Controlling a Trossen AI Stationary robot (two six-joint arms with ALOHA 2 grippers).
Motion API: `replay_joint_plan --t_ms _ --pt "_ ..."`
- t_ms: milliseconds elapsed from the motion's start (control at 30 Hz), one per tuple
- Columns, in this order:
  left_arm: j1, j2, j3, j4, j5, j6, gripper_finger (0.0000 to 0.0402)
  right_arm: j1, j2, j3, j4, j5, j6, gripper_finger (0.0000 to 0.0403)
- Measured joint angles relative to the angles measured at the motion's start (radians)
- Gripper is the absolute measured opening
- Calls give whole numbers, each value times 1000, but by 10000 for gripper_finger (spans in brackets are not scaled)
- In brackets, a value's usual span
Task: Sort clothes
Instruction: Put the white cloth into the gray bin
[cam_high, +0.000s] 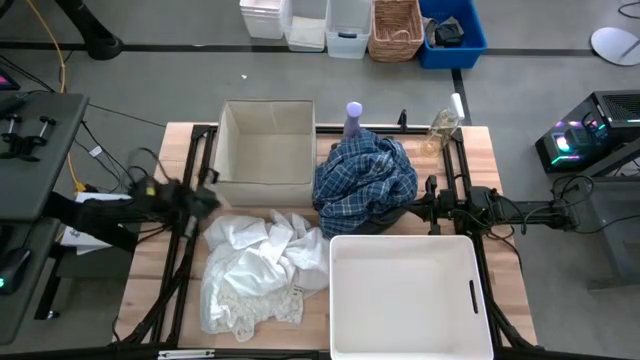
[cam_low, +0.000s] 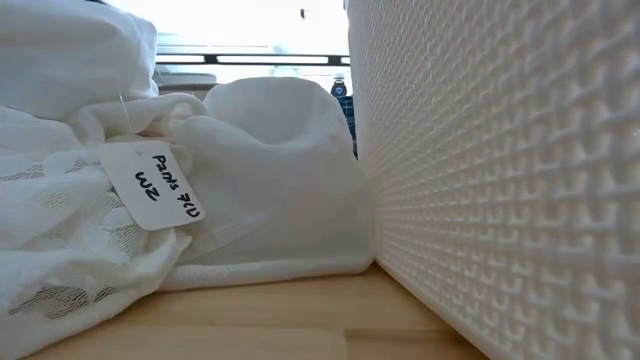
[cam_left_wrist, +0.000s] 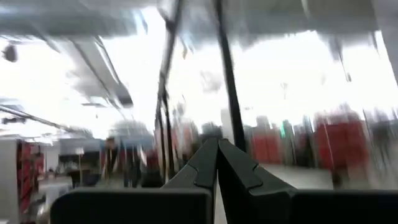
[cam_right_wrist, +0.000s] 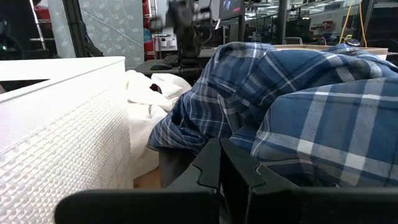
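The low view is mostly blocked by the textured wall of the white plastic bin and by the pile of white fabric pieces, one carrying a handwritten paper tag; the left wrist view is a blur of the room, showing only that the left gripper has its two dark fingers pressed together, holding nothing. From above, that gripper sits near the left edge of the wooden tabletop, just beside the beige open-topped fabric box at the far edge, whose inside looks bare. The white bin at the near right corner also looks bare inside. The blue-and-white plaid shirt lies heaped in the middle of the tabletop over something dark that is hard to make out, with a lavender bottle half hidden just behind it. The white pieces sprawl crumpled along the near edge, touching the bin's left wall. The right gripper, fingers closed on nothing, rests by the shirt's right side
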Motion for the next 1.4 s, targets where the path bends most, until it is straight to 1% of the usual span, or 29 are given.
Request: replay_joint_plan --t_ms 33,67,133,200,267,333,400,467,533,633,700,767,833,933,1033,1133,1233,1333,1400 --pt "0 19 46 -36 -42 -36 1 0 0 0 0 0 0 0" --pt "0 44 102 -116 -68 -60 1 0 0 0 0 0 0 0" --pt "0 134 237 -340 -80 -77 1 0 0 0 0 0 0 0" --pt "0 266 380 -537 -55 -73 1 0 0 0 0 0 0 0" --pt "-2 417 519 -700 -19 -41 8 0 0 0 0 0 0 0" --pt "-9 575 642 -873 17 -1 23 0 0 0 0 0 0 0" --pt "-24 723 743 -1015 22 27 46 0 0 0 0 0 0 0" --pt "-43 853 813 -1121 33 33 78 0 0 0 0 0 0 0" --pt "-55 961 884 -1143 122 -9 115 0 0 0 0 0 0 0" --pt "-75 1094 1027 -1135 279 -137 173 0 0 0 0 0 0 0" --pt "-109 1170 1140 -1178 317 -157 208 0 0 0 0 0 0 0" --pt "-158 1232 1246 -1300 318 -67 235 0 0 0 0 0 0 0" --pt "-206 1301 1331 -1439 278 53 249 0 0 0 0 0 0 0" --pt "-273 1415 1380 -1587 176 194 254 0 0 0 0 0 0 0" --pt "-325 1512 1382 -1637 120 280 255 0 0 0 0 0 0 0" --pt "-347 1583 1383 -1689 83 341 255 0 0 0 0 0 0 0" --pt "-339 1621 1382 -1760 72 352 255 0 0 0 0 0 0 0" --pt "-337 1628 1384 -1829 72 377 255 0 0 0 0 0 0 0" --pt "-347 1633 1383 -1835 65 404 255 0 0 0 0 0 0 0"
